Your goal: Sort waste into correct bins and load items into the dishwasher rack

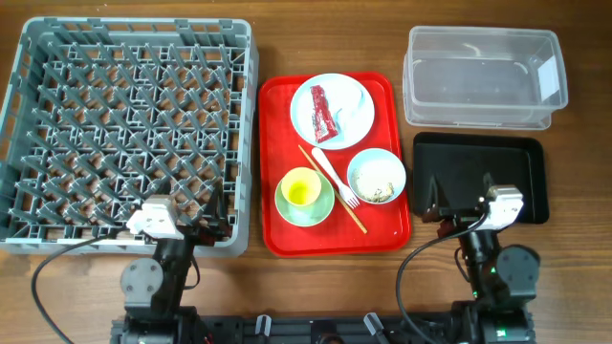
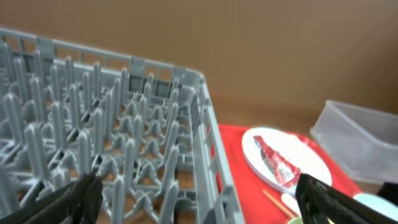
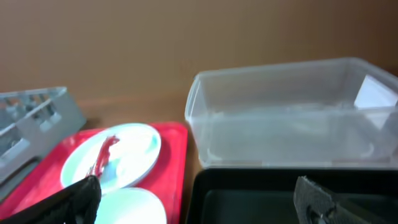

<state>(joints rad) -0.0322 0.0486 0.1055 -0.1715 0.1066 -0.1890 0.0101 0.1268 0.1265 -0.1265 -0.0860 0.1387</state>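
Both pincers sit parked low in the overhead frame. The left pincer (image 2: 199,205) is spread wide and holds nothing, and the right pincer (image 3: 199,204) is the same. Nothing is sorted yet. Everything waits on the red tray (image 1: 277,124) at centre, between the grey dishwasher rack (image 1: 129,134) at upper left and the two bins at right — a clear plastic tub (image 1: 478,113) above a shallow black one (image 1: 531,153).

My worry is the red wrapper (image 1: 324,115). It is thin and crinkled and lies flat on a glossy white plate (image 1: 356,107), so a shallow pinch could skid off it or shove the plate instead. The white plastic fork (image 1: 332,175) lies beside a slim wooden stick (image 1: 356,220), its tines near the pale blue bowl (image 1: 396,162). Lifting one may drag the other. The bowl appears to hold food scraps, and tilting it early would spill them on the wooden counter (image 1: 316,38). The small yellow cup (image 1: 300,187) stands on a smooth saucer (image 1: 323,208) and could slide. The rack's stiff upright pegs could catch a rim if an item comes in crooked.
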